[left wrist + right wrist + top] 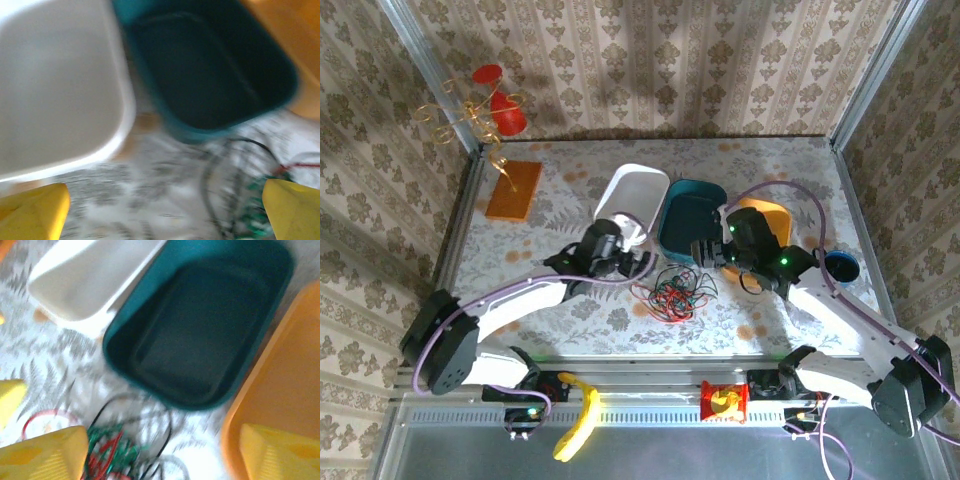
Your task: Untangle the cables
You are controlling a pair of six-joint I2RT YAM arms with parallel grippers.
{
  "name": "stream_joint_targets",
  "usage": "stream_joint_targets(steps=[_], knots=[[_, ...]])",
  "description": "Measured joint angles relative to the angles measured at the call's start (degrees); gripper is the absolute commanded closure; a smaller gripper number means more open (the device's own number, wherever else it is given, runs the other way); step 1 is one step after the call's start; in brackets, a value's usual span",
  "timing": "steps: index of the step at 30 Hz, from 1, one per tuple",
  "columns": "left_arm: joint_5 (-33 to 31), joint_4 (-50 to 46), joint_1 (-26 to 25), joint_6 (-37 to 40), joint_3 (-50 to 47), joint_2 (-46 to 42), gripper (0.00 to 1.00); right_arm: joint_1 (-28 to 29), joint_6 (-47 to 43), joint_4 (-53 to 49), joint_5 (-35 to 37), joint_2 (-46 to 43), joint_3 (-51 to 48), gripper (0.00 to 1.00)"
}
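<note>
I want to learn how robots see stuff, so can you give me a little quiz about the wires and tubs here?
1. True or false: the cables lie outside the teal tub.
2. Which colour is the middle tub of the three? A white, B teal, C orange.
3. Fill in: the cables are red, black and ____.
Key: 1 true; 2 B; 3 green.

no legible text, no labels or brands, no numbers or signs

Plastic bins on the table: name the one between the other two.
The dark teal rectangular bin; the white plastic bin flanks its left, the orange bin its right.
</note>
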Motion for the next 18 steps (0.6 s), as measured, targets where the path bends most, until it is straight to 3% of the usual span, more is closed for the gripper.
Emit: stream_joint_targets(steps=[4,11,14,18], knots=[[4.74,-2.58,-5.86,3.78,3.26,5.14,0.00,0.00,2.89,-5.44,-3.23,-1.16,-2.51,0.33],[7.82,-2.75,-7.23,6.80,3.45,6.82,0.00,0.02,5.03,-6.93,-7.63,2.75,-5.14,0.44],[8.07,-1.75,-7.43,7.21,3.48,8.20,0.00,0.00,5.40,-6.10,-8.50,6.12,-5.35,0.59],[8.39,-0.74,-7.76,7.67,3.72,12.22,0.00,-0.22,5.03,-4.33,-9.38,9.51,-5.35,0.86]])
